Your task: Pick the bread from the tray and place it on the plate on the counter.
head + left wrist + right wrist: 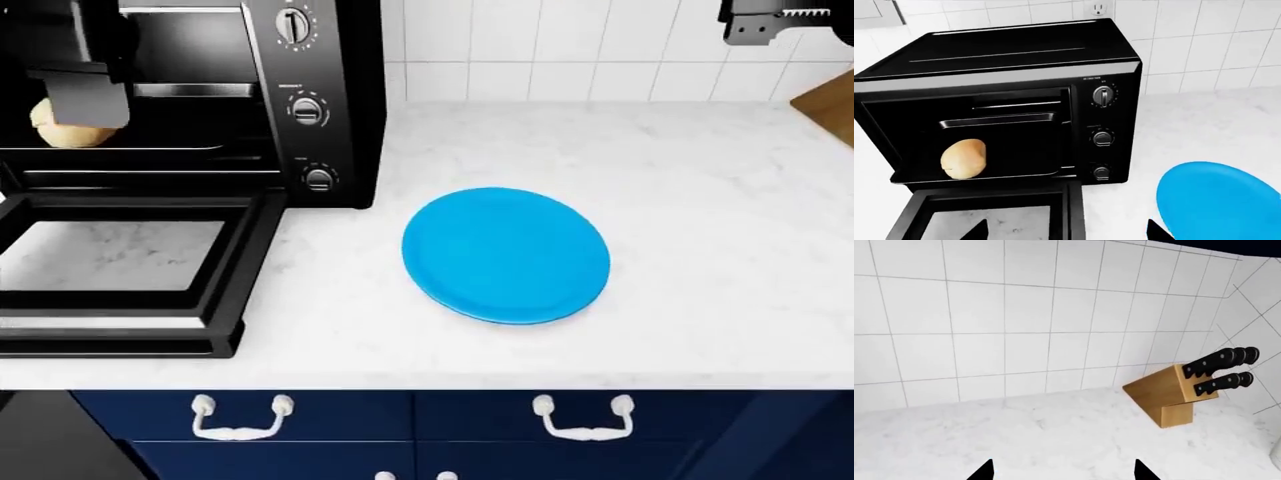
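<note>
- Left wrist view: the black toaster oven (pixel 997 100) stands against the white tiled wall, its glass-windowed door (pixel 987 215) folded down flat onto the counter (pixel 1201 125).
- Inside the cavity the bread (pixel 964 158) lies on the tray (pixel 1021 172), towards the side away from the oven's three control knobs (pixel 1102 135).
- The plate (pixel 1221 200) sits on the counter beside the oven, on the knob side and clear of it.
- Two dark fingertips of the left gripper (pixel 1067 231) poke in at the picture's edge, set wide apart with nothing between them, so it stands open.
- Head view: the left gripper (pixel 80 95) hangs in front of the oven's mouth, just before the bread (pixel 70 130), which peeks out from behind it; whether they touch I cannot tell.
- The blue plate (pixel 507 255) lies near the middle of the white counter (pixel 707 200), to the right of the open door (pixel 120 270), above navy cabinets with white handles (pixel 240 418).
- The right arm (pixel 781 22) shows only at the top right corner, high over the counter.
- Right wrist view: the right gripper (pixel 1064 472) shows two dark tips held well apart and empty, over bare marble.
- A wooden knife block (pixel 1171 395) with black handles stands by the tiled wall.
</note>
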Controlling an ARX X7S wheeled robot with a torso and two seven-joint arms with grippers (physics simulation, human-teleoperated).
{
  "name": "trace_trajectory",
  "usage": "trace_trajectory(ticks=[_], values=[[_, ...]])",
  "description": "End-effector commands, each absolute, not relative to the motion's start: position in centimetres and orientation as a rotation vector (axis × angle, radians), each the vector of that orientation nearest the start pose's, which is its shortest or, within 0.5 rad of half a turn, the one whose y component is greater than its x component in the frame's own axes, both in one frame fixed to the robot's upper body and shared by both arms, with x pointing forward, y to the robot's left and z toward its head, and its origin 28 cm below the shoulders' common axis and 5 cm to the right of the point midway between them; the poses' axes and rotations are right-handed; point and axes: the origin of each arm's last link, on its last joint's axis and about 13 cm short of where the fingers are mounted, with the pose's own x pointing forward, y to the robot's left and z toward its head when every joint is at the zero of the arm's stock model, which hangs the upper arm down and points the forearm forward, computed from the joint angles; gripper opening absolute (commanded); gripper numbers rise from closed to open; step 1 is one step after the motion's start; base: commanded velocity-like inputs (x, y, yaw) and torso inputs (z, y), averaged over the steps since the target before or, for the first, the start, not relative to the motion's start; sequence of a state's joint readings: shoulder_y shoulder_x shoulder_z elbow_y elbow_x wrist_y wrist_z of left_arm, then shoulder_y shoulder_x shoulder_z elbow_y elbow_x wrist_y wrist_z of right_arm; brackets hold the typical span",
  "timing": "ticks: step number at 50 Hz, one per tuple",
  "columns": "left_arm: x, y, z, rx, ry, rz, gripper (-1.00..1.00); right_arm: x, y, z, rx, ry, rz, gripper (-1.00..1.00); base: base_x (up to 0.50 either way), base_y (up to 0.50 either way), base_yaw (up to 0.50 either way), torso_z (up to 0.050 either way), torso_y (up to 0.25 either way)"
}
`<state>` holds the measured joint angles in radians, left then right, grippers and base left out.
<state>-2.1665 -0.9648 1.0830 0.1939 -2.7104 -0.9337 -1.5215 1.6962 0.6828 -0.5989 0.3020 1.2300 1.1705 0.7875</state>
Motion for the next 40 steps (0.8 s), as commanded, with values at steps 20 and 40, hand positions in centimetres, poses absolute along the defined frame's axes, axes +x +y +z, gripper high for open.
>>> trace_trajectory(ticks=[20,40], values=[[15.5,28.1,43.6,0.169,0.562,0.118,1.00,33.0,-18.4,37.3,-0.124,0.156,-0.309,1.00,0.17,0.00,0.00,0.000,0.000],[16.1,29.6,44.4,0.093,0.540,0.185,1.00,33.2,-18.6,36.9,-0.129,0.166,-0.336,1.00,0.15,0.00,0.00,0.000,0.001]])
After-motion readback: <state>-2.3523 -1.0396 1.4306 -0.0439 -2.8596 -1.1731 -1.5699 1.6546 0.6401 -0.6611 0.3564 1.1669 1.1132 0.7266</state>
